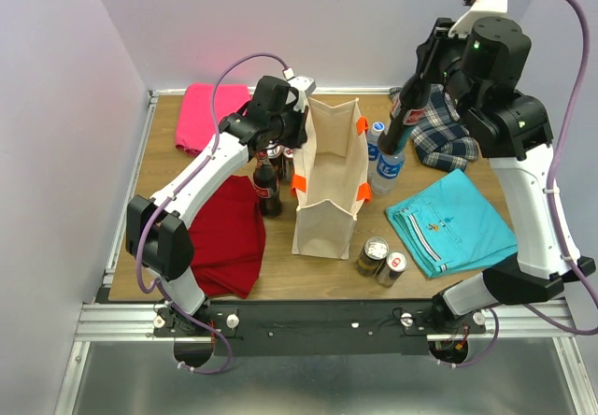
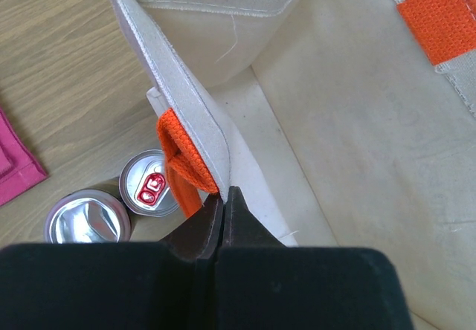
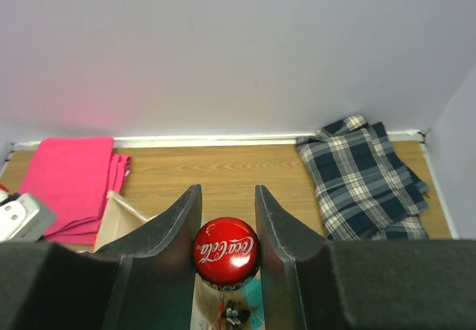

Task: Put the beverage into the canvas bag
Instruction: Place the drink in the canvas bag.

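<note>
beverage: a dark cola bottle (image 1: 396,136) held clear of the tabletop (image 1: 318,279), just right of the canvas bag's far end and over the water bottles.
beverage, wrist view: only its red Coca-Cola cap (image 3: 226,252) shows. The body is hidden below the cap.
right jaws: partly open, one finger on each side of the bottle's top, carrying it. The fingers (image 3: 175,230) hide the point of contact.
canvas bag (image 1: 322,214): upright in the middle of the tabletop with its mouth open and orange straps (image 1: 299,183) on its sides. The left wrist view shows cream inner wall (image 2: 357,122).
left jaws: pressed fully together on the bag's far-left rim, right beside an orange strap (image 2: 182,174). The tips cover the pinched edge.
left of the bag: a cola bottle (image 1: 268,189) stands upright. Two can tops (image 2: 152,185) sit close to the bag's wall, one cut off by the left jaws.
right of the bag: two water bottles (image 1: 387,167), partly covered by the held bottle.
near right corner: two cans (image 1: 372,254) sit together. Whether they stand or tilt is hard to tell.
cloths: pink (image 1: 201,116) is far left and red (image 1: 229,233) is partly under the left arm. Teal (image 1: 453,219) is on the right and plaid (image 1: 444,135) is partly behind the right arm.
</note>
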